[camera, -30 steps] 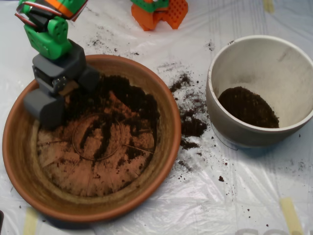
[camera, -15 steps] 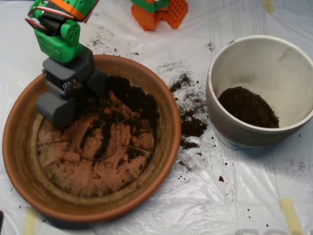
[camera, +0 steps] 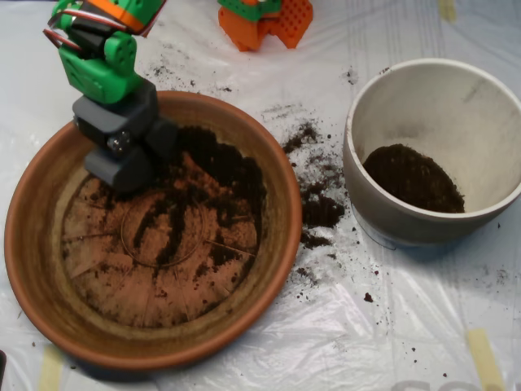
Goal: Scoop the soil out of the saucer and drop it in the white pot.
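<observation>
The scoop (camera: 130, 159), its shells drawn together, sits at the far-left inside the saucer (camera: 32, 244), gathering soil (camera: 220, 167); next it likely needs lifting toward the white pot (camera: 358, 195).

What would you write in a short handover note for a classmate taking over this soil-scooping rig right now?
Scoop: down inside the saucer, upper left, at the soil.
Saucer: soil left mainly in the upper right part, with thin streaks across the middle.
White pot: to the right, with a dark heap of soil already in it.
Spilled soil lies on the plastic sheet between saucer and pot.
Left: lift the remaining soil and drop it in the pot.
</observation>
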Robot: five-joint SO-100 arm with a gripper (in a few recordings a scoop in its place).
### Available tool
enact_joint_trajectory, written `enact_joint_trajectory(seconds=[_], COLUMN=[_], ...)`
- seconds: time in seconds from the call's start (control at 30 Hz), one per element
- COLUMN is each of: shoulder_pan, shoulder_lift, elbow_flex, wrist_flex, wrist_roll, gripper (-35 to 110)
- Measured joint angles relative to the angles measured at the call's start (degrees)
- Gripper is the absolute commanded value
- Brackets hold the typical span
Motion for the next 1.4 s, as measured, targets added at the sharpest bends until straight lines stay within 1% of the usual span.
enact_joint_trajectory(seconds=[0.3,0.5,0.73,0.87,1.03,1.23,1.4], shoulder_pan=[-7.21,-14.68,-24.26,-28.83,-32.96,-36.3,-41.84], shoulder_lift=[1.58,6.68,12.57,12.92,12.92,12.92,12.92], elbow_flex=[2.02,0.7,-14.59,-23.12,-30.67,-34.8,-39.81], wrist_flex=[2.64,10.55,24.61,30.41,34.1,35.6,37.27], wrist_roll=[-0.35,-0.35,2.11,3.08,2.2,-0.62,-4.22], gripper=[-1,-1,-1,-1,-1,-1,-1])
